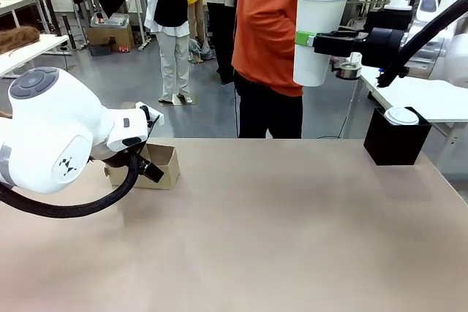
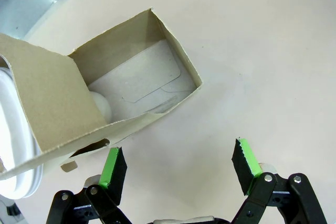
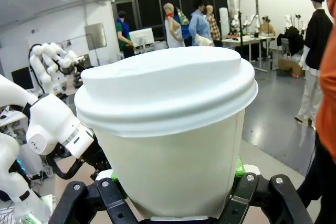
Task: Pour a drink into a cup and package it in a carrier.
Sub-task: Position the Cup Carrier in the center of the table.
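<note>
Left end effector (image 2: 178, 169): jaws spread apart, just beside the one carrier (image 2: 131, 77) at the counter's (image 1: 278, 231) left. The carrier's open compartment shows a cardboard floor. Far right: one black box (image 1: 395, 147) holding one white lid (image 1: 401, 115). Right end effector (image 1: 307, 38): clamped on one lidded white cup (image 1: 318, 27), held high, well apart from the carrier.

Carrier (image 2: 47, 103): one end cut off at picture edge, beyond left fingers (image 2: 113, 166).
Cup (image 3: 168, 145): middle held between right fingers (image 3: 239, 174).
</note>
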